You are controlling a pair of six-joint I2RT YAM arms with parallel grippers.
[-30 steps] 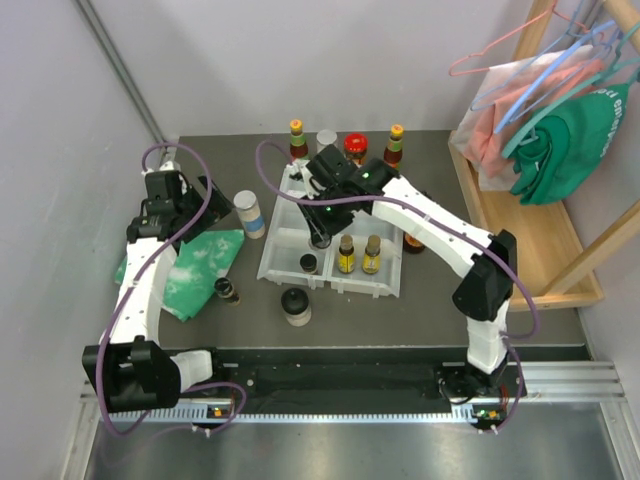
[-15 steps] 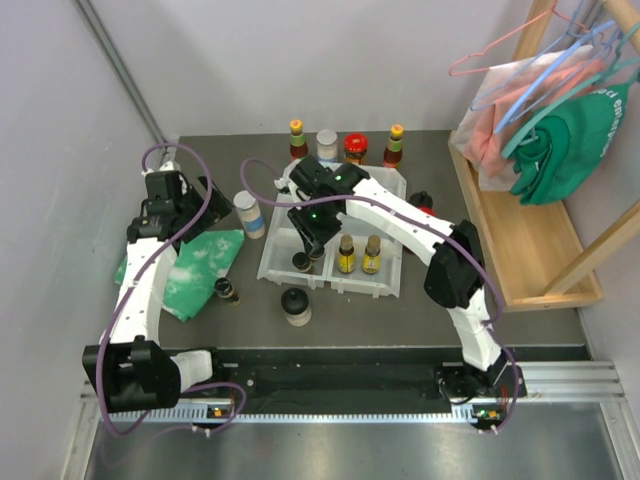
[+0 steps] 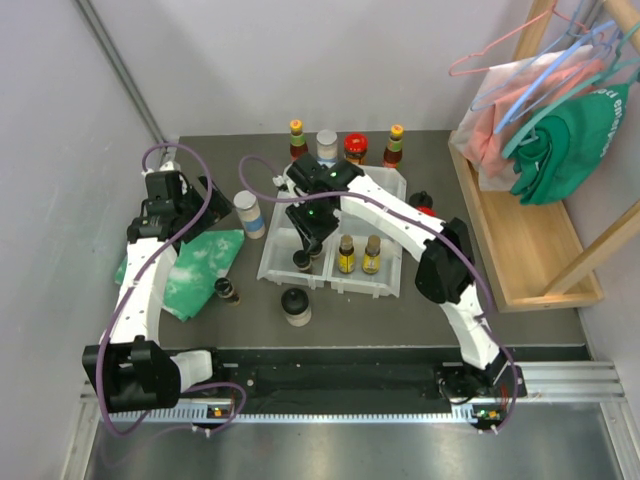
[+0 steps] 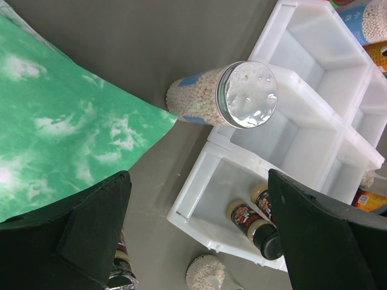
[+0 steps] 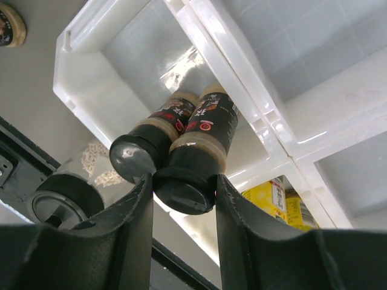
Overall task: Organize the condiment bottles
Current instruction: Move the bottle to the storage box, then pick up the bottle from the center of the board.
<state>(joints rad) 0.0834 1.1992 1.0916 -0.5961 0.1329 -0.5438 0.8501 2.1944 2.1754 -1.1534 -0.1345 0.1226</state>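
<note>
Right tool (image 5: 183,194) pinches a black-capped bottle (image 5: 204,130) in the tray (image 5: 145,54) on the dark table (image 3: 400,320); left tool (image 4: 199,232) spread.

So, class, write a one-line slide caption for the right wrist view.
Right tool grips a black-capped bottle beside its twin in a tray compartment.

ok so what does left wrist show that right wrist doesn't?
Only left wrist: the green-white cloth, a silver-lidded jar of pale beads standing beside the tray, and the left fingers spread wide, holding nothing. Only right wrist: the right fingers closed on the cap of one black-capped bottle, plus yellow-labelled bottles in the next compartment. Both: the white tray and that bottle with its black-capped twin in one compartment.
</note>
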